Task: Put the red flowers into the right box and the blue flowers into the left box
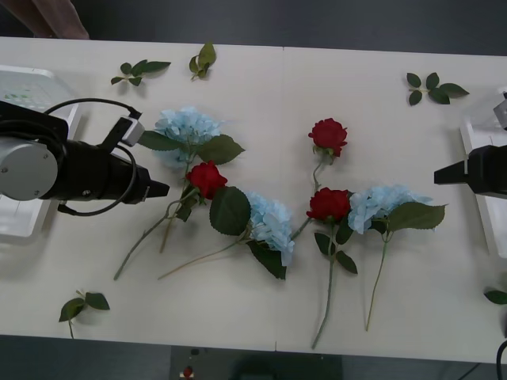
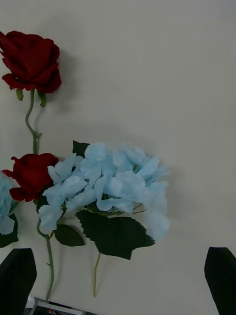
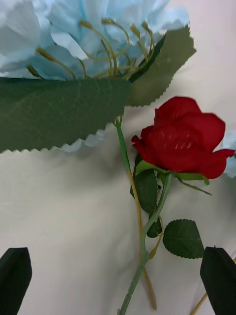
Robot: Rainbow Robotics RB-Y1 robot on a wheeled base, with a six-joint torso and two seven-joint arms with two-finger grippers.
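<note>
left gripper [image 1: 162, 189]: low over the table on the robot's left, nose aimed at the nearest rose [image 1: 207, 177]. Jaws are apart and empty; in the left wrist view both black fingers [image 3: 15, 278] sit at the corners with the rose stem [image 3: 147, 241] running between them, so I'd guess it's lining up for a stem grab rather than squashing the bloom

right gripper [image 1: 440, 176]: hanging out by the right edge in front of the right box [image 1: 480, 158], fingers [image 2: 221, 275] spread, nothing in them. Its camera looks at the right-hand hydrangea [image 1: 380, 207], which sits well clear of it

red flowers: three on the table that I can see, the near-left rose, one further back in the middle [image 1: 328, 134] and one just beside the right hydrangea [image 1: 329, 203]. None boxed yet

blue flowers: three, all out on the table, back left [image 1: 187, 127], centre [image 1: 271, 222] and right. The back-left one's stem crosses the rose stem, so a pinch there could easily drag both

left box [image 1: 32, 87]: behind the left arm at the table's left edge, mostly hidden

loose leaf sprigs [image 1: 139, 71]: scattered round the edges, not part of the job

progress: looks like early days, everything's still to sort
</note>
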